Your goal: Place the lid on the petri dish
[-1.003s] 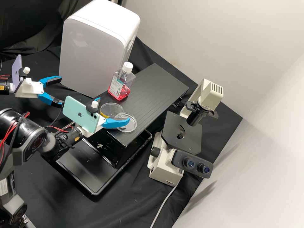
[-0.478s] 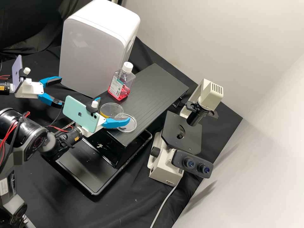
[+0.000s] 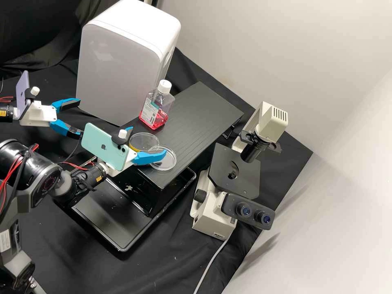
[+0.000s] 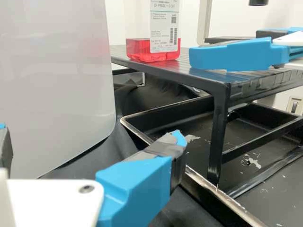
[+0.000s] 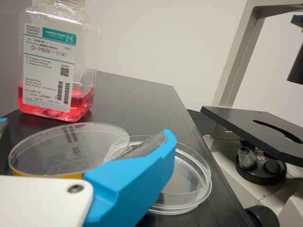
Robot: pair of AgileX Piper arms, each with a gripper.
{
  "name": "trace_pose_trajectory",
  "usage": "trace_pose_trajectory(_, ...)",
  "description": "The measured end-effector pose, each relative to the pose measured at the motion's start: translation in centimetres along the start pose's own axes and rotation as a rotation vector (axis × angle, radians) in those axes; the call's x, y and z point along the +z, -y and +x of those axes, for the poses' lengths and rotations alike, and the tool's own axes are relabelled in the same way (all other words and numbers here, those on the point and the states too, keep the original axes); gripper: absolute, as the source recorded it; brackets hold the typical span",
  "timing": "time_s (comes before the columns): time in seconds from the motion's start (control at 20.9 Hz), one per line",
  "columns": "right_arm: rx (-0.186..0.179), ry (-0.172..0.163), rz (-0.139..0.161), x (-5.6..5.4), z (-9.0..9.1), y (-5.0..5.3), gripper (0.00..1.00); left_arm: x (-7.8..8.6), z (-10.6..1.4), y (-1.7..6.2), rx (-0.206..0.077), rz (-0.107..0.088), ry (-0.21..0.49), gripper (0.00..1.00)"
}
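Counted: two grippers, one lid (image 5: 66,149), one petri dish (image 5: 182,177), one bottle (image 3: 156,108). Right gripper (image 3: 146,142) clamped across lid, just beside petri dish on black rack (image 3: 200,110). Left gripper (image 3: 67,115) spread, empty, off rack. From left wrist: tray (image 4: 199,135) beneath rack.

We see only a very small change. The right gripper (image 3: 146,141), up at the shelf (image 3: 204,110), slides a tiny bit back toward its own arm. It now covers a bit less of the dish (image 3: 165,163) that lies flat there. We cannot tell if the lid (image 3: 143,138) moves with it.
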Motion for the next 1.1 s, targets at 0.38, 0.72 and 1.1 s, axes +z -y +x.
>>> trace_pose_trajectory(0.38,0.002,0.004,0.002,0.04,0.0,-0.02,0.0,0.0,0.0,0.0,0.0,0.0,0.0,1.0)
trace_pose_trajectory(0.72,0.005,0.007,0.002,0.12,0.01,-0.08,0.0,0.03,0.0,0.01,0.0,0.0,0.001,1.0)
trace_pose_trajectory(1.1,0.01,0.006,0.0,0.25,0.04,-0.28,0.0,0.03,0.0,0.01,0.0,0.0,0.001,1.0)
